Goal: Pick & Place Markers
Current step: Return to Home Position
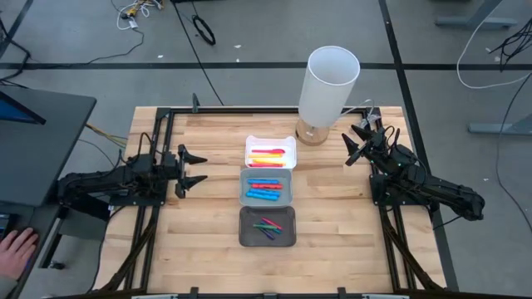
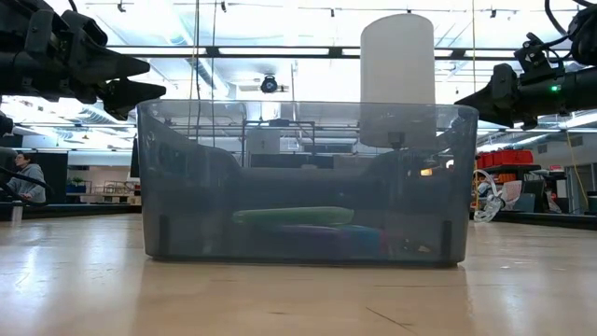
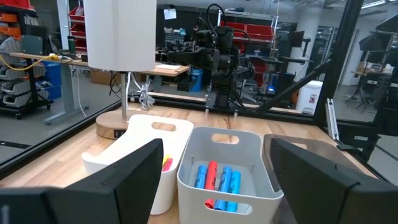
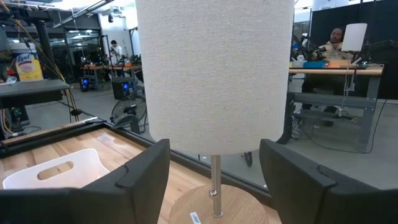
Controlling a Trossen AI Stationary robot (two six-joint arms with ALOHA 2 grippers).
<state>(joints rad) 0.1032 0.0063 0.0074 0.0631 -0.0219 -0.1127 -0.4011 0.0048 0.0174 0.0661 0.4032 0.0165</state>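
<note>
High view: the white bin point(image 1: 249, 143) nearest the lamp point(image 1: 328, 87) holds red, yellow and orange markers point(image 1: 268, 155). The left hand point(image 1: 204, 168) is spread open well away from the lamp, and the right hand point(image 1: 352, 144) gapes just beside its base.

Low view: only a dark grey bin point(image 2: 159, 177) shows before the lamp, with a green marker point(image 2: 294, 216) inside.

Left wrist view: blue and red markers lie in a light grey bin point(image 3: 186, 180).

Right wrist view: behind the lamp, a yellow canister point(image 4: 28, 67) seems to read "Lysol".
</note>
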